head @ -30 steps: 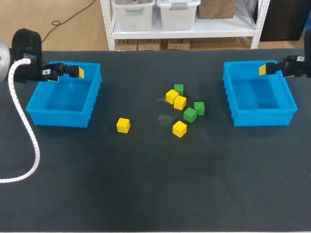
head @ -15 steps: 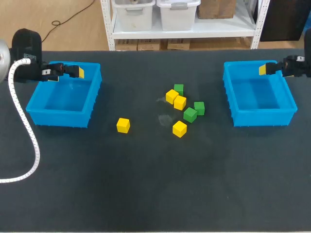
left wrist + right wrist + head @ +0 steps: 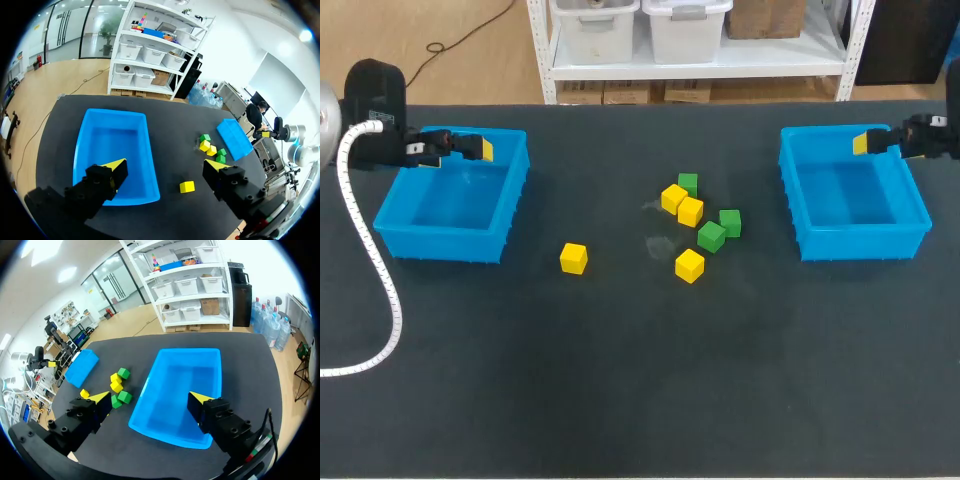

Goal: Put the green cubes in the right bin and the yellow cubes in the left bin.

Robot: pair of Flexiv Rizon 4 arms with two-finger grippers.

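Your left gripper [image 3: 165, 167] hangs over the left bin [image 3: 440, 245] with its yellow-tipped fingers spread wide apart; there is nothing between them and they touch nothing. Your right gripper [image 3: 150, 399] hangs the same way over the right bin [image 3: 865, 243], its fingers also wide apart and holding nothing. You have two bins, both blue, standing well apart on the dark table [image 3: 620, 380], one toward each side. Count seven cubes on the table between them: four yellow cubes [image 3: 691, 211] and three green cubes [image 3: 711, 236]. Six sit in a loose cluster near the middle, nearer the right bin than the left. In it, two yellow ones touch each other, one green sits just behind that pair, two green lie just beside each other on the right-bin side, and one yellow lies nearest you. The lone yellow cube [image 3: 574, 258] lies apart from the cluster, toward the left bin.
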